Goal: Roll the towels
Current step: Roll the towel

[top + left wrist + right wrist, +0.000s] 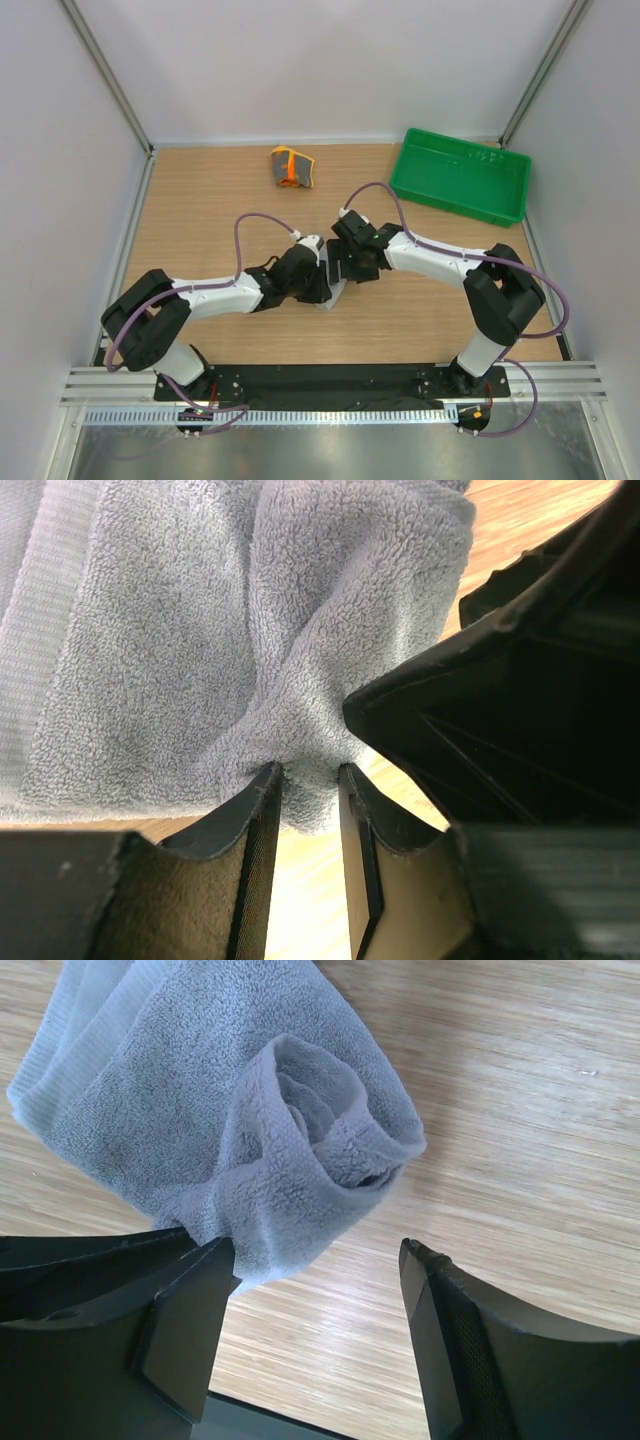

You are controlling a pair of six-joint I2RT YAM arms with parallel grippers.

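**Grey towel (200, 1110) pinched by L pincer (310, 780); R pincer (318, 1250) open**

Ctr of top view, mid-table (200, 210): both pincers meet over the grey towel, which lies on the wood.

L pincer is clamped on a bunched fold of it, fingers nearly together w/ terry squeezed between. The rest of the cloth spreads to the upper left of the L wrist view.

R pincer stands wide apart, gripping nothing. The towel's rolled end, a loose spiral, sits ctr of the R wrist view. Its lower edge is right at the finger at lower left; the finger at lower right is clear of it, over bare wood.

Further back, upper ctr of top view: patterned towel (292, 166), orange & grey, bundled up, well apart from both arms.

Upper right: green tray (460, 172).
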